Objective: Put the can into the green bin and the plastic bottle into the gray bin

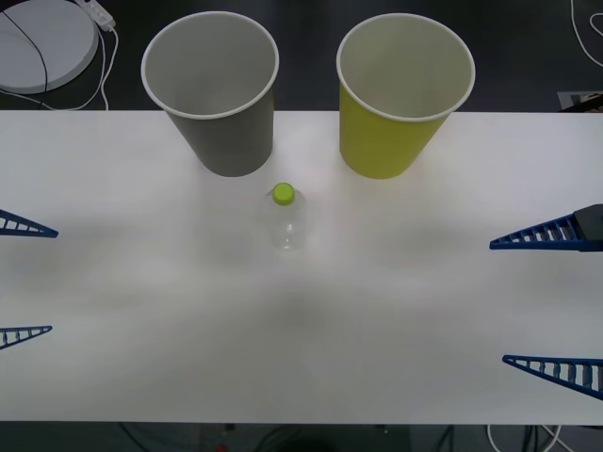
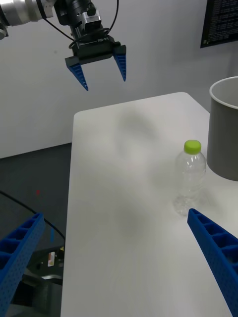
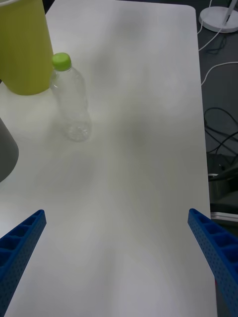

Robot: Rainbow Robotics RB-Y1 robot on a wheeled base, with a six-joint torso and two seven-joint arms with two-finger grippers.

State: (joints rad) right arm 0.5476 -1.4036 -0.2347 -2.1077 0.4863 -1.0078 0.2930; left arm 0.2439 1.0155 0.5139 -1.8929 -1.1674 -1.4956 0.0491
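Observation:
The plastic bottle (image 1: 285, 221) (image 2: 190, 176) (image 3: 72, 99) stands upright, clear with a lime-green cap, mid-table just in front of the two bins. Behind it to the left is the gray bin (image 1: 209, 94) (image 2: 225, 129) (image 3: 6, 148), and to the right the green bin (image 1: 405, 94) (image 3: 25, 49); both stand upright with open mouths. My left gripper (image 1: 26, 280) (image 3: 116, 213) (image 2: 104, 83) hovers open at the table's left side, holding nothing. Opposite it, my right gripper (image 1: 498, 301) (image 2: 114, 214) is open and holds nothing at the right side. Both are well clear of the bottle. The can is out of view.
The white table (image 1: 301, 367) has bare room in front of the bottle and between the grippers. A white round base (image 1: 42, 38) with cables lies on the floor beyond the far left corner. More cables (image 3: 220, 124) lie on the floor off the table's edge.

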